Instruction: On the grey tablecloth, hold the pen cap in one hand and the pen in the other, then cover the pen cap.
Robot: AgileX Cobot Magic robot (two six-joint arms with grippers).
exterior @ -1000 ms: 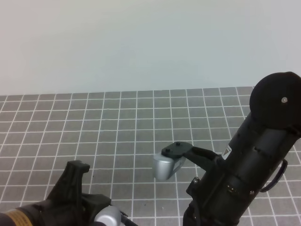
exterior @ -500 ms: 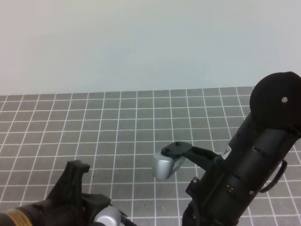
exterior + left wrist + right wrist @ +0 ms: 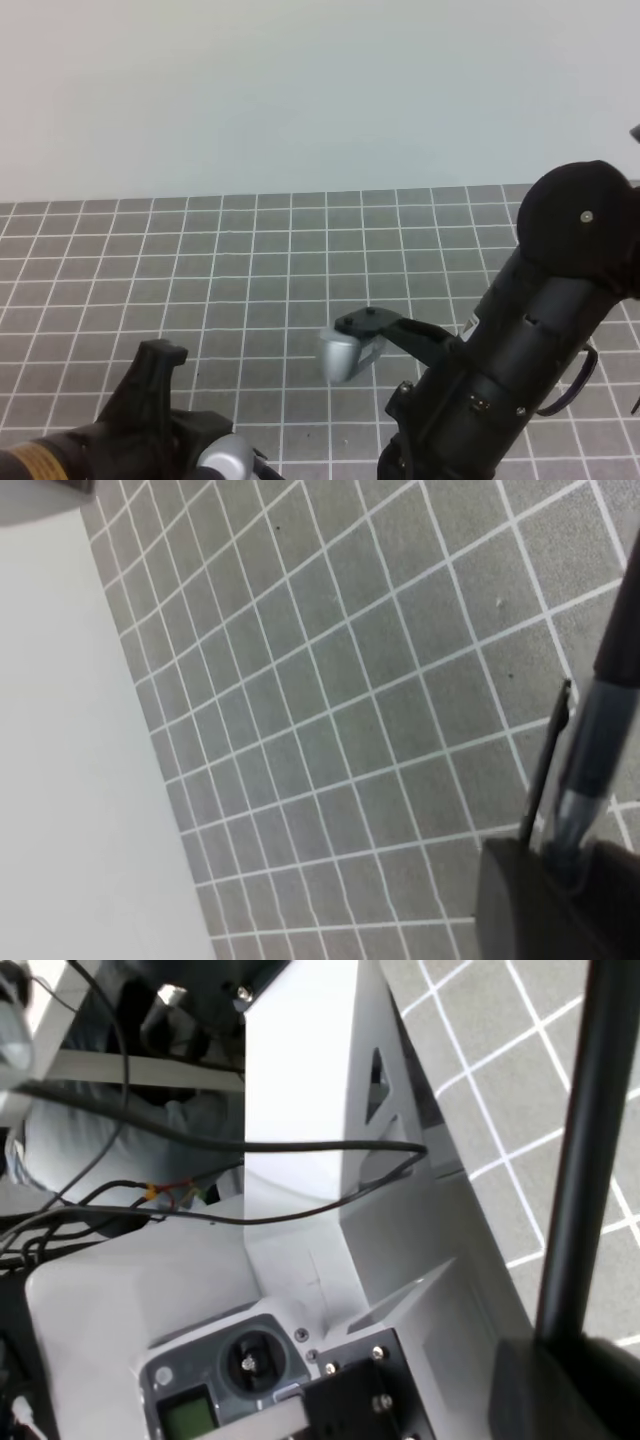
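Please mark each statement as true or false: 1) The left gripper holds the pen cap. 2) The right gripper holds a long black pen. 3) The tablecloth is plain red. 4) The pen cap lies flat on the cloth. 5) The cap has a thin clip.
1) True: in the left wrist view the left gripper is closed on the pen cap.
2) True: in the right wrist view the right gripper clamps the pen.
3) False: the grey tablecloth is printed with a white grid.
4) False: the cap is held above the cloth, sticking out of the jaws.
5) True: a thin dark clip runs along its side.
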